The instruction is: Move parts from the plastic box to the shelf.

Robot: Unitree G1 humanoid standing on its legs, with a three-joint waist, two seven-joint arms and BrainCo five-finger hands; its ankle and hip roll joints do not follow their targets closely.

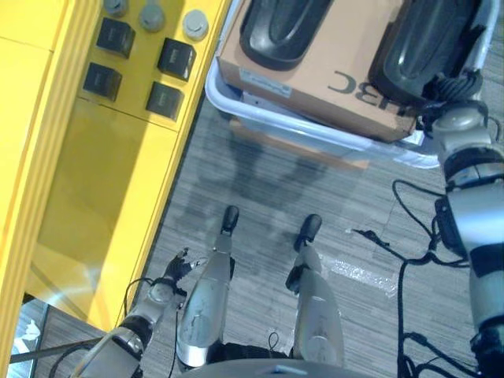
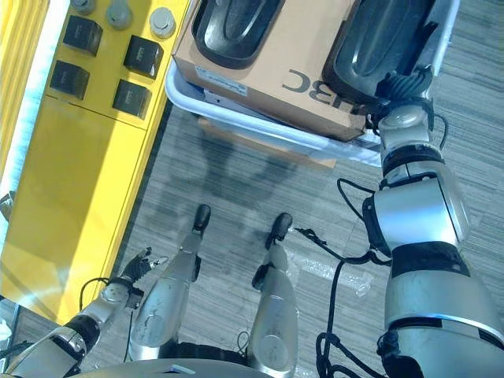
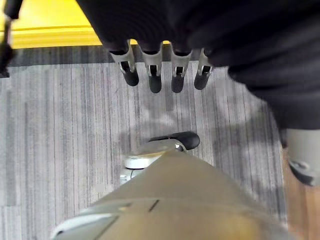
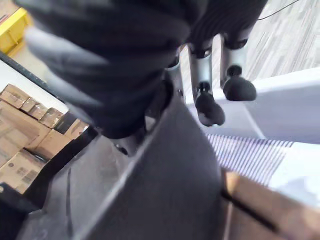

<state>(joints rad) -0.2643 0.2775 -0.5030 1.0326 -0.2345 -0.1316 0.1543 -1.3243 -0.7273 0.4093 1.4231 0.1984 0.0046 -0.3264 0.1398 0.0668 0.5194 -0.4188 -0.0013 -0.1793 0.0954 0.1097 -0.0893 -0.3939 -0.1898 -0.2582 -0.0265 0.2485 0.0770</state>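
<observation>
A pale plastic box (image 1: 236, 106) stands ahead, with a cardboard box (image 1: 315, 79) inside it. Two large black moulded parts lie on the cardboard: one to the left (image 1: 279, 27), one to the right (image 1: 425, 39). My right hand (image 1: 445, 85) reaches up to the near edge of the right part. In the right wrist view its fingers (image 4: 202, 75) curl over the edge of that dark part (image 4: 150, 190), above the plastic box's rim (image 4: 290, 105). My left hand (image 1: 175, 269) hangs low beside the yellow shelf (image 1: 102, 173), its fingers (image 3: 152, 75) straight and holding nothing.
On the shelf's lower level lie several small black boxes (image 1: 175, 59) and round grey parts (image 1: 195, 24). Another cardboard box (image 1: 299, 146) sticks out from under the plastic box. Grey carpet runs between the shelf and the box, with a strip of clear tape (image 1: 362, 276) on it.
</observation>
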